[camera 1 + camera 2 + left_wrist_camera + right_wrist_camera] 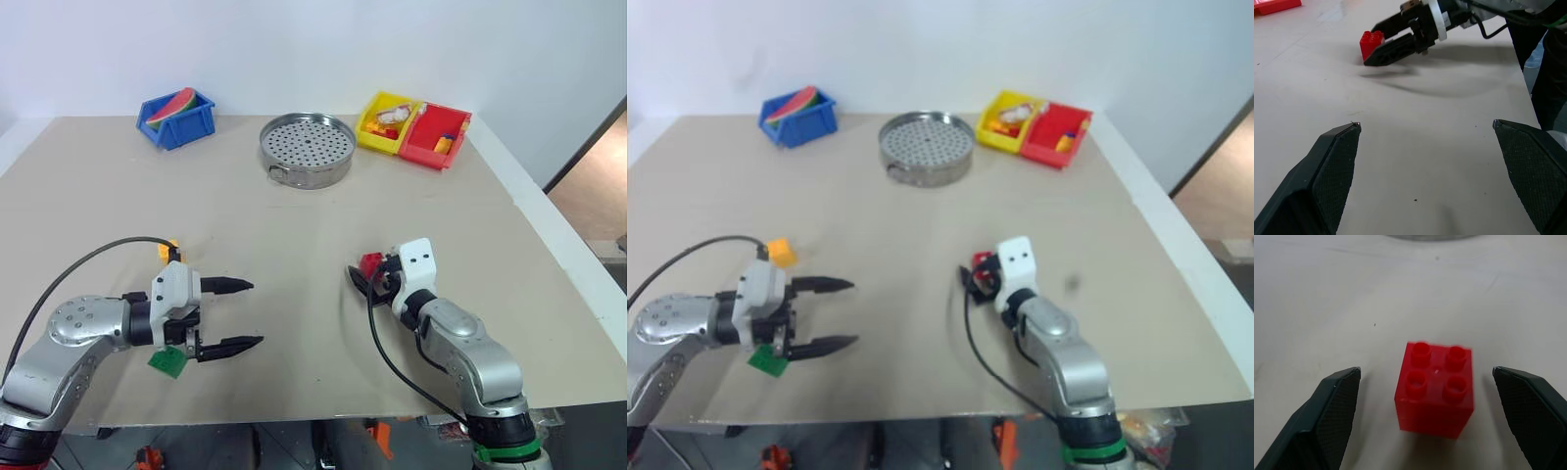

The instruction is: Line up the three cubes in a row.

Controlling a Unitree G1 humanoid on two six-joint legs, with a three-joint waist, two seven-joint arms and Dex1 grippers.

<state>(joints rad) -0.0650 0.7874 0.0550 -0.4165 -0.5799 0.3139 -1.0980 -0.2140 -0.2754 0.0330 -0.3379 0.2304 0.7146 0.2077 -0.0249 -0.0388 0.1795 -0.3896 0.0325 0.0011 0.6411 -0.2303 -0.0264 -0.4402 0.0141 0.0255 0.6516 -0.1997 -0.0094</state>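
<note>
The red cube (1435,389) stands studs up on the beige table (294,235), right of centre. My right gripper (1426,369) is open around it, one finger on each side and neither touching it. On the left side of the table my left gripper (257,313) is open, points toward the table's middle and has nothing between its fingers. The green cube (167,362) lies just below that gripper's body, partly hidden by it. Just behind the left gripper sits the yellow-orange cube (780,252). The left wrist view also takes in the red cube (1370,41) beside the right gripper's fingers (1388,51).
At the table's back stand a blue bin (176,119) with a watermelon-slice toy, a round perforated steel tray (307,149), and a yellow bin (389,122) joined to a red bin (436,135) holding small toy pieces. The table's right edge (549,225) runs well to the right of my right arm.
</note>
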